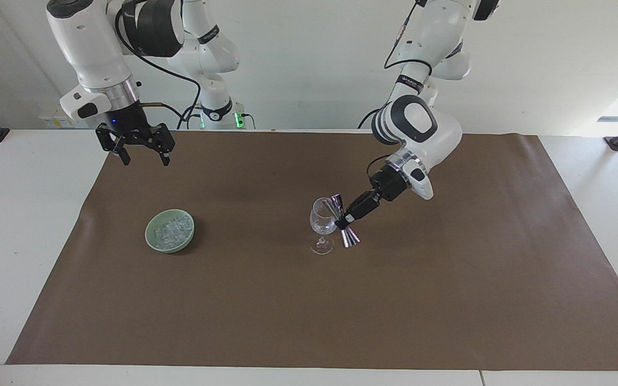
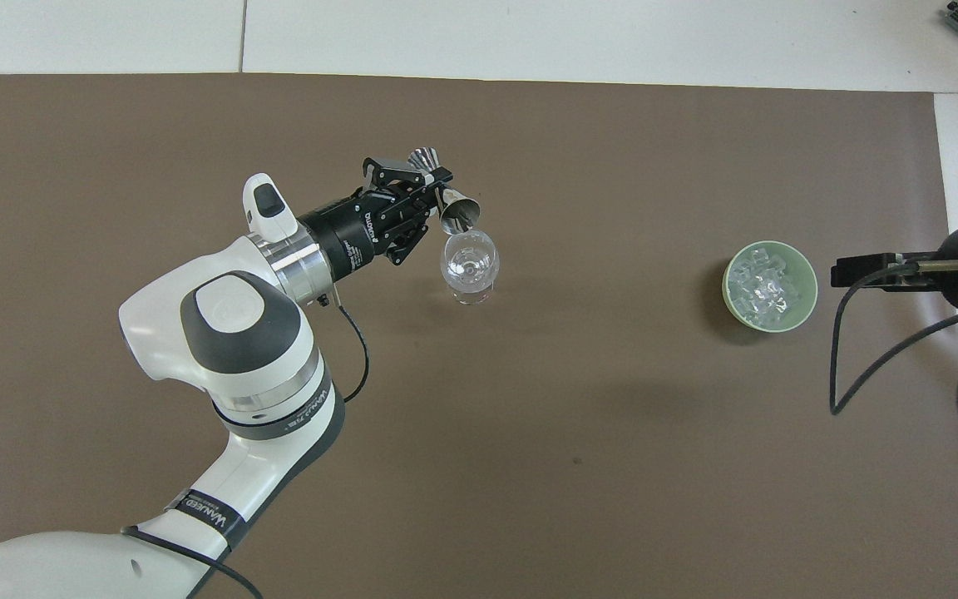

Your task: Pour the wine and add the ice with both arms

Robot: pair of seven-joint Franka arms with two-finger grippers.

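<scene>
Wine glass (image 1: 322, 224) stands upright on the brown mat (image 1: 448, 300) about mid-table, apart from the green bowl (image 1: 169, 230) of ice (image 2: 767, 284), which sits toward the right arm's end. Left gripper (image 1: 347, 219) is clamped tight on the waist of a steel double-cone jigger (image 2: 448, 202), held slanted just beside the glass rim, one cone mouth aimed at the cup; I read this as the tail of the pour, jigger kept close so any drip lands inside. Gripping at the narrow waist leaves both cones free to tip. Right gripper (image 1: 141, 149) hangs spread wide and empty above the mat edge at its own end of the table, waiting, parked by the bowl, probably ready for the ice step. Hard to make out: whether any liquid sits in the glass or jigger, both too reflective to tell; whether the jigger touches the rim; the ice count, cubes blur into one glassy heap. In the overhead view the right gripper is only a dark bar (image 2: 866, 273), arm cut off at the frame edge.
</scene>
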